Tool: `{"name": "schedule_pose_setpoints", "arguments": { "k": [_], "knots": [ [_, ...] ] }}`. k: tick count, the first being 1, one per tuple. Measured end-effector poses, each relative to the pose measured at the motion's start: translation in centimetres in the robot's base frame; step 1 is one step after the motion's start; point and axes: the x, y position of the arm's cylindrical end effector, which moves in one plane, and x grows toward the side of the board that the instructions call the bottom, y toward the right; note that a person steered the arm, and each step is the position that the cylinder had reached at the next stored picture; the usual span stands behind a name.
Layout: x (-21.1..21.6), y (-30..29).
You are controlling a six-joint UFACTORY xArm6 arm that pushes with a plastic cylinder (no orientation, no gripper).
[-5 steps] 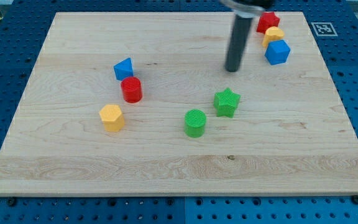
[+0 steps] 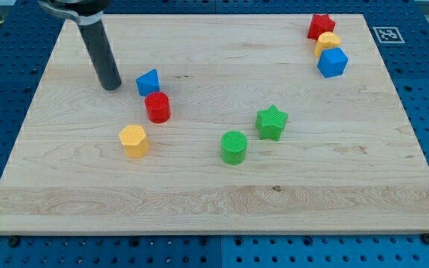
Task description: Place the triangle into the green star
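The blue triangle lies left of the board's middle, touching the red cylinder just below it. The green star sits right of centre, well apart from the triangle. My tip rests on the board just to the left of the blue triangle, with a small gap between them. The dark rod rises from the tip toward the view's top left.
A yellow hexagon lies below left of the red cylinder. A green cylinder sits below left of the star. A red star, a yellow block and a blue cube cluster at the top right. The wooden board has a marker tag at its top right corner.
My tip has swept from above the green star, right of centre, across to the left side of the blue triangle. No block has moved.
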Motion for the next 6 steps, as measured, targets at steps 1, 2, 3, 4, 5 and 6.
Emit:
{"name": "schedule_pose_setpoints", "arguments": {
  "k": [1,2,3,4,5,6],
  "knots": [
    [0.1,3.2],
    [0.1,6.7],
    [0.6,10.6],
    [2.2,14.6],
    [3.8,18.7],
    [3.9,22.8]
  ]
}}
